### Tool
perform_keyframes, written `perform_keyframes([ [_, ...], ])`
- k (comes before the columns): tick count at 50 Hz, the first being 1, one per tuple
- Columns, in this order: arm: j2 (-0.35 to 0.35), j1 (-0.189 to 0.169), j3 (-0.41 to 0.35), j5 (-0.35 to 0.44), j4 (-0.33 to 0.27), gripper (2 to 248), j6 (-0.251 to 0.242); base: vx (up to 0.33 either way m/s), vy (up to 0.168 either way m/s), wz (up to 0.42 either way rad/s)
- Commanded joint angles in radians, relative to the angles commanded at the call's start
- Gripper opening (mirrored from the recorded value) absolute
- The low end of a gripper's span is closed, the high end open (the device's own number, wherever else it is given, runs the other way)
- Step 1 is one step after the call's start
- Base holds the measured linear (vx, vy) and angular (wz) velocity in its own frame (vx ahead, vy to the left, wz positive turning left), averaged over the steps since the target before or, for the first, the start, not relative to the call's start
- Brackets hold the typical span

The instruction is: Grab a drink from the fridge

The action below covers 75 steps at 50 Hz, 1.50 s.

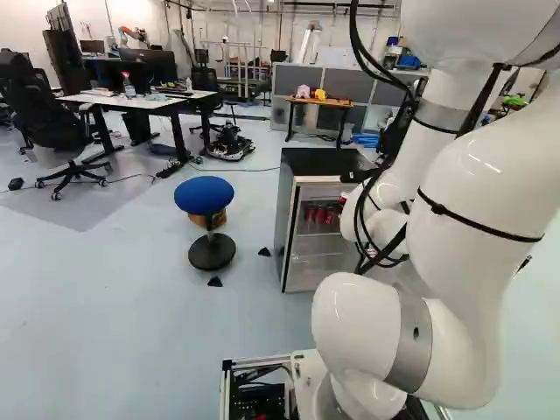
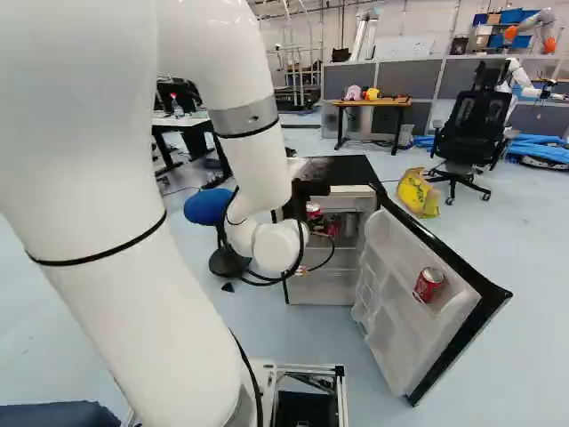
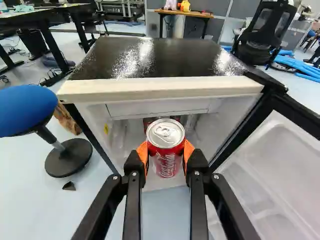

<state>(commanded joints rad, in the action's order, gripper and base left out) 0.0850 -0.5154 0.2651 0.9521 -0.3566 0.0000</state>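
Pale floor (image 1: 105, 289) all round, fridge (image 3: 167, 87) standing on it ahead of the base, door (image 2: 391, 329) wide open, stool (image 1: 204, 197) off to the side. Gripper (image 3: 165, 151) has a red can (image 3: 166, 140) pinched between its orange pads (image 3: 142, 151), one each side, can upright. Can sits at the fridge opening; can't tell whether it's fully past the front edge. More red cans (image 1: 320, 215) on the shelf behind, one spare can (image 2: 428, 285) in the door. My read: grasp done, extraction in hand. Next: back straight out, level, grip steady, no swing until the can is well clear. Watch the top lip and the open door; a clip on either could twist it loose.
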Motion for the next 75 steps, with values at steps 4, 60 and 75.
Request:
perform_keyframes([
  [4,-0.017,0.004,-0.006,-0.003,0.009,92,0.000,0.000,0.000,0.000],
  [60,-0.192,0.081,-0.020,-0.061,0.140,92,0.000,0.000,0.000,0.000],
  [75,-0.186,0.108,0.025,-0.079,0.175,92,0.000,0.000,0.000,0.000],
])
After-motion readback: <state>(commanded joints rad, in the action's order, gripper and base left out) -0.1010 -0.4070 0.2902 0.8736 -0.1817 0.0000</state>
